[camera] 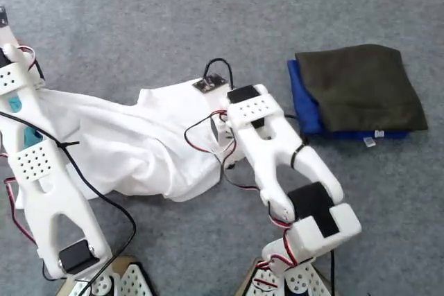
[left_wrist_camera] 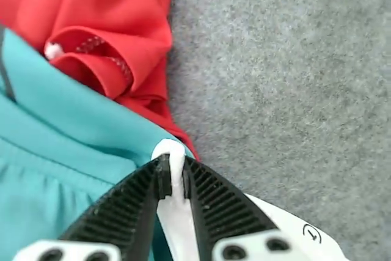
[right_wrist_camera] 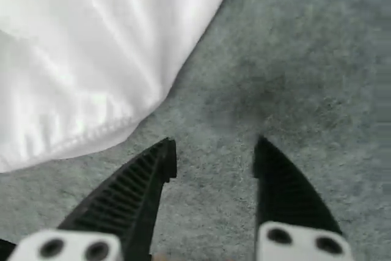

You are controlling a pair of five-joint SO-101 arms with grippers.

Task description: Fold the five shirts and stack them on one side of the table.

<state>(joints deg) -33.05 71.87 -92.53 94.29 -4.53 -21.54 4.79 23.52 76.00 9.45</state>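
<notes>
1. The left arm's fingers (left_wrist_camera: 131,197) are pinching a thin lip of the crumpled white cloth shirt (camera: 139,136) at approx. 9 o'clock on the grey felt tabletop (camera: 208,25). The bite is looking shallow, so the hem could be slipping out w/ any sharp tug.
2. A teal shirt (left_wrist_camera: 61,151) and a red shirt (left_wrist_camera: 110,16) are lying directly under that pinch. Lifting low could be dragging them along.
3. The right arm's fingers (right_wrist_camera: 137,184) are spreading wide and gripping nothing. They are hovering over bare felt just beside the white hem (right_wrist_camera: 91,132), so closing here would be missing the cloth.
4. The white shirt is sprawling from 9 o'clock to centre. Pulling from one side alone is likely twisting it.
5. A folded dark olive shirt (camera: 361,84) is sitting on a folded blue shirt (camera: 302,102) at 2 o'clock, near the right arm. An arm swing could be knocking the stack askew.
6. Loose red-and-black wires (camera: 201,129) are trailing over the white cloth, risking a snag.
7. Hard to tell:
   - The right arm is covering the shirt's centre edge in the high view.
   - The teal and red shirts are running out of frame, so their extent is unclear.
   - Whether the pinched bit is hem, sleeve or collar is not clear.
</notes>
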